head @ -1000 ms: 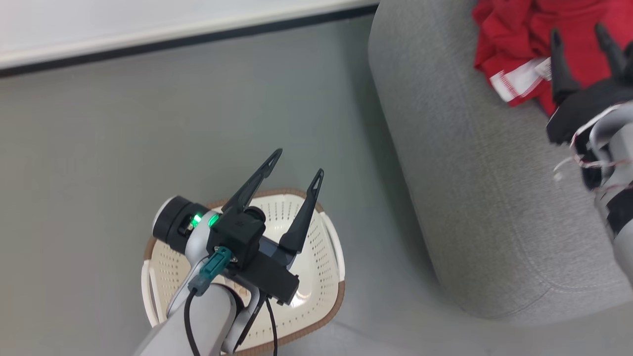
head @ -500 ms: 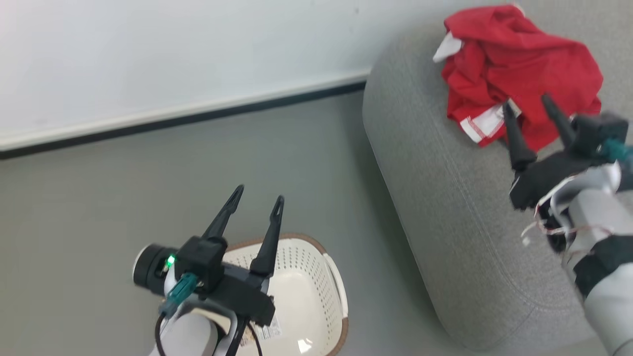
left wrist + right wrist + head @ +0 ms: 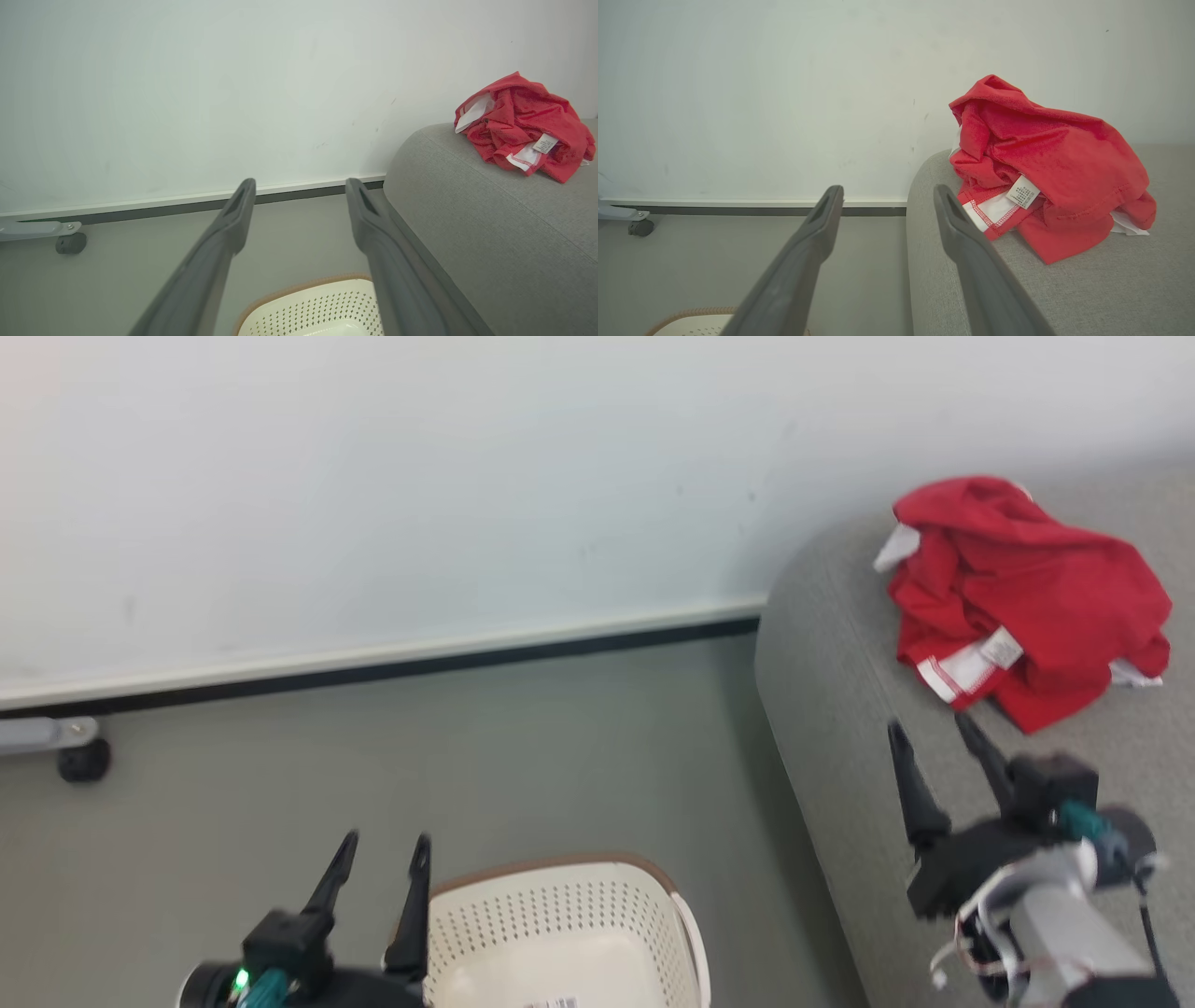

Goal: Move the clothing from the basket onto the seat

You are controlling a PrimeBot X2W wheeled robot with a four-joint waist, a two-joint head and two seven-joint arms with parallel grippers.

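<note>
Right gripper [image 3: 929, 726]: fingers spread, nothing between them and nothing touched. It hangs over the seat [image 3: 840, 709], tips aimed at the wall left of the clothing, with a band of bare grey between tips and red cloth.

Left gripper [image 3: 386, 845]: fingers parted and likewise empty. It hovers high, just beside the left rim of the basket [image 3: 560, 910], tips pointing toward the wall [image 3: 467, 476].

The clothing lies in a crumpled heap on top of the seat, near its rounded end and close to the wall. A white band with red stitching and a small label face the right gripper.

The seat's rounded end drops to the floor [image 3: 513, 747], and a strip of floor separates it from the basket's right rim. Left of the basket and ahead of it the floor runs open up to the skirting [image 3: 373, 663]. A caster [image 3: 84, 761] on a pale leg sits at the far left against the wall.

Half a second ago the head view looked lower, so the whole picture has shifted with the camera. Against the clothing itself, though, the right gripper has drawn back: its tips then overlapped the heap's lower edge, and now they stand clear of it. The left gripper, over the basket a second ago, now sits off its left side
</note>
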